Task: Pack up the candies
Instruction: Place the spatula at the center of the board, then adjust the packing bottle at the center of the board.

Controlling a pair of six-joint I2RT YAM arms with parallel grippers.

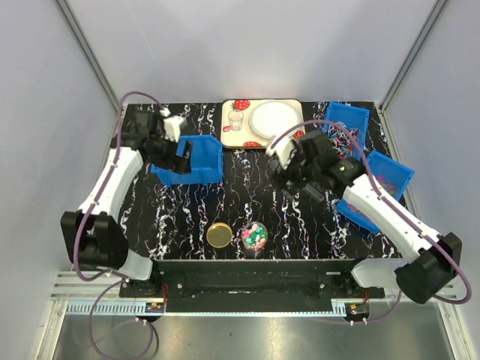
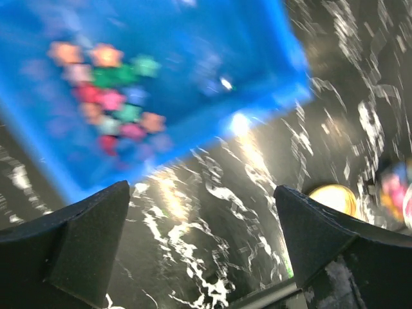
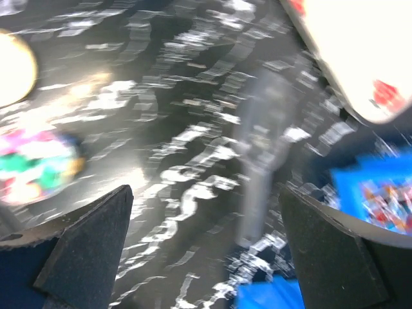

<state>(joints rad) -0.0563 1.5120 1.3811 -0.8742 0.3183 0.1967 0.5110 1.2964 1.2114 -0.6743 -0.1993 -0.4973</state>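
The candies point(image 2: 109, 90) lie in a small heap inside a blue bin point(image 2: 212, 45), blurred in the left wrist view. My left gripper point(image 2: 203, 193) is open and empty, above the front part of that bin point(image 1: 201, 161). In the top view it point(image 1: 182, 155) sits at the bin's left wall. A clear jar point(image 1: 253, 236) near the front edge holds more bright candies point(image 3: 29, 164); its gold lid point(image 1: 220, 235) lies beside it. My right gripper point(image 1: 298, 186) is open and empty above the table's middle, apart from the jar, as the right wrist view point(image 3: 206, 193) shows.
A strawberry-print tray point(image 1: 234, 131) with a white plate point(image 1: 271, 118) stands at the back. Two more blue bins point(image 1: 346, 126) point(image 1: 390, 180) with other sweets stand at the right, under the right arm. A blurred pale streak point(image 3: 257, 161) crosses the right wrist view.
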